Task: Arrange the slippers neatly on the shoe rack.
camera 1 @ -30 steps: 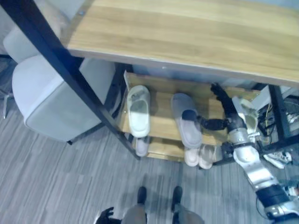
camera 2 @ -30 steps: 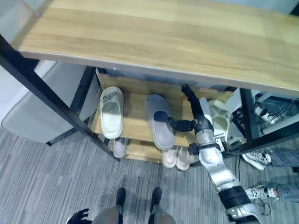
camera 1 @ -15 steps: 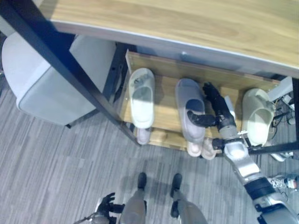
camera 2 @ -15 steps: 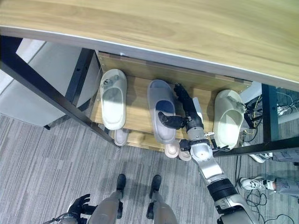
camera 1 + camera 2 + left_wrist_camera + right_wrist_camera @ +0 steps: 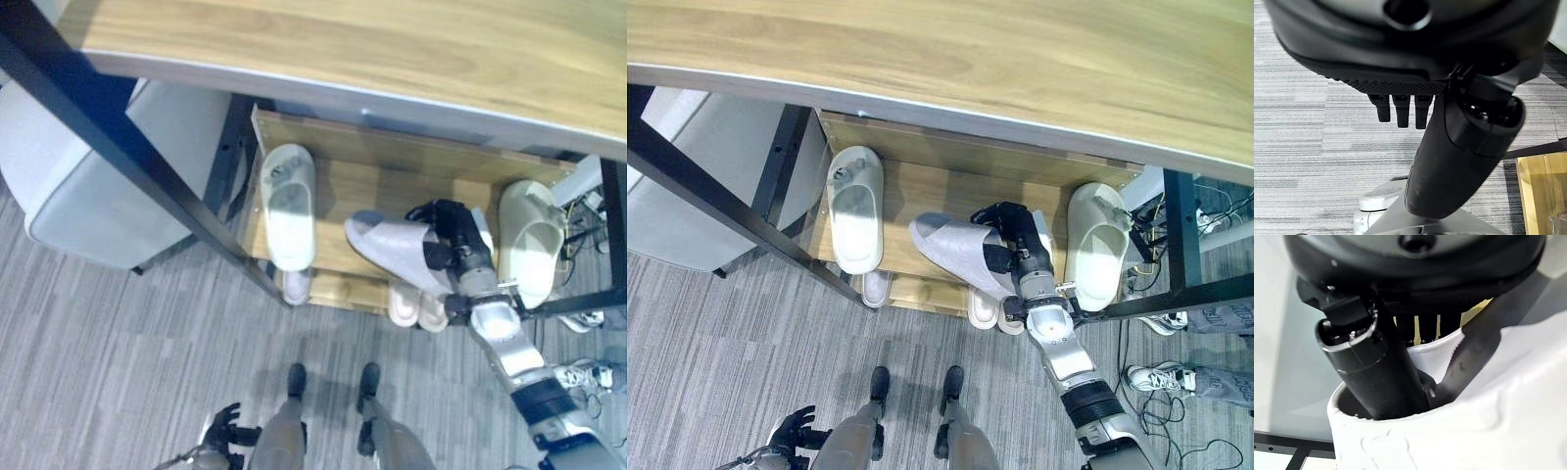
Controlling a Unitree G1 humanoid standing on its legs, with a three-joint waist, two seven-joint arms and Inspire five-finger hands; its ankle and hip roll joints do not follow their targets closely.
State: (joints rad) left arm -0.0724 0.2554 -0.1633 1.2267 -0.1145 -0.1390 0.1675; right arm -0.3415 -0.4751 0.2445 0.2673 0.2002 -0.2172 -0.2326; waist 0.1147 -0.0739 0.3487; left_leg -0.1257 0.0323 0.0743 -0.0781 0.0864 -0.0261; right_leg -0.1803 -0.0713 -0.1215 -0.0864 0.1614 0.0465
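On the rack's (image 5: 911, 201) middle shelf, my right robot hand (image 5: 1017, 245) grips the grey slipper (image 5: 955, 253) by its strap, thumb tucked inside, turning it; it looks light and soft, so the strap seems the best hold.

The pale grey foam slipper (image 5: 958, 253) lay straight on the wooden shoe rack (image 5: 921, 201) before. Now the dark right hand (image 5: 1017, 235) has closed on it and turned it sideways, toe pointing left.

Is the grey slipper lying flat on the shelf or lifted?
Lifted and tilted: the grey slipper sits skewed across the shelf, gripped by the right hand.
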